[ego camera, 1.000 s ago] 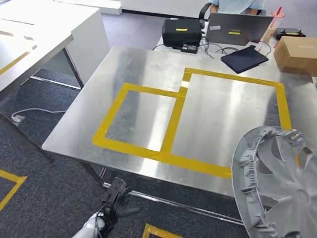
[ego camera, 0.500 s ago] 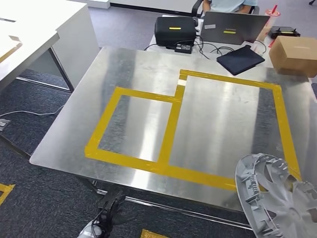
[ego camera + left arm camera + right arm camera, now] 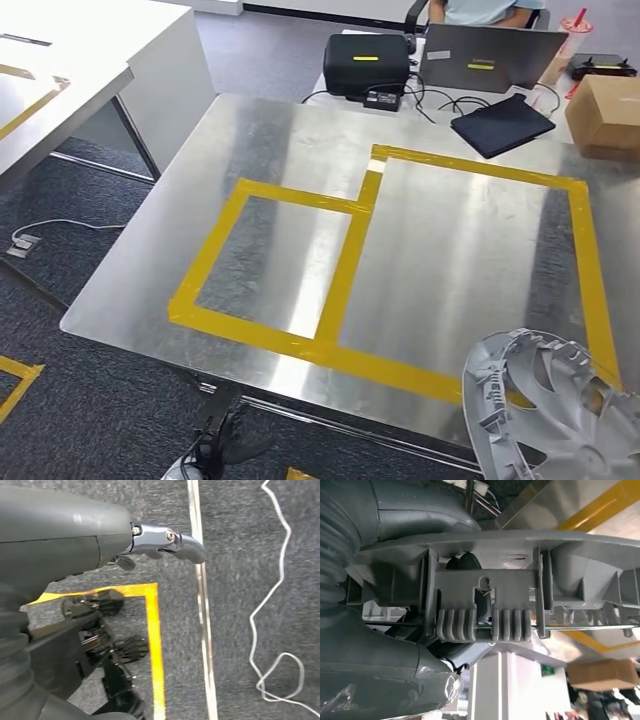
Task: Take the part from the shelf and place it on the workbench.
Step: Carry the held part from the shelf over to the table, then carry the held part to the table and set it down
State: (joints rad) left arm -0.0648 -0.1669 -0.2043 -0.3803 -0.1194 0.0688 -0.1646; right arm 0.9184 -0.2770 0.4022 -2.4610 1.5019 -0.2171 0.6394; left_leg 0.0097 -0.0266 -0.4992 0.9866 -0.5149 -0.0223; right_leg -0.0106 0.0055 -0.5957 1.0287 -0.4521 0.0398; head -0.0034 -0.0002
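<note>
The part is a grey plastic wheel cover [image 3: 558,410], held tilted over the near right corner of the metal workbench [image 3: 453,260], overlapping the yellow tape of the large marked rectangle [image 3: 583,250]. In the right wrist view my right hand [image 3: 406,517] grips the cover's ribbed rim [image 3: 516,595], thumb on one side and dark fingers on the other. The cover hides that hand in the head view. My left hand [image 3: 215,425] hangs low in front of the bench, over the carpet, fingers [image 3: 128,647] apart and holding nothing.
A smaller taped rectangle [image 3: 226,215] lies left of the large one. Behind the bench stand a black case [image 3: 366,62], a laptop [image 3: 490,55], a dark tablet [image 3: 502,122] and a cardboard box [image 3: 607,115], with a seated person [image 3: 475,10]. A white table [image 3: 68,70] is at left.
The whole picture has shifted, so the camera moved. The wheel cover now sits lower in the picture, still over the bench's near right corner. The left hand still hangs.
</note>
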